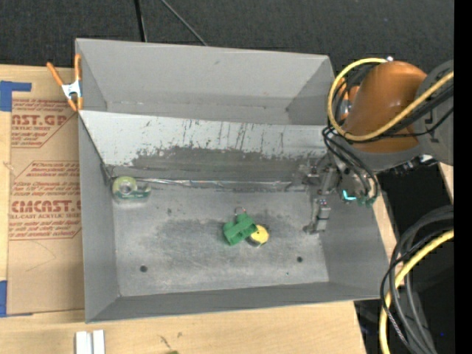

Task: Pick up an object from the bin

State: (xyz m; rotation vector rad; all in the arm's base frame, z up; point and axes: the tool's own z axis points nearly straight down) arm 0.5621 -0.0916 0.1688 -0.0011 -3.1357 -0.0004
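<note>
Grey bin (199, 72), seen from above. Gripper (319, 218) hangs at 3 o'clock on the floor, by the right wall; its opening cannot be told, and nothing shows in its hold. 1 green-and-yellow block (242, 232) lies near the middle of the floor, at 8 o'clock from the gripper, well apart. Pale ring (130, 189) sits at 9 o'clock.

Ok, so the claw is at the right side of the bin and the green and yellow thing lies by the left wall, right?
Not quite. The claw is at the right side of the bin, but the green and yellow thing lies near the middle of the bin floor, apart from the claw, as the camera view shows. What sits by the left wall is a small pale round thing.
</note>
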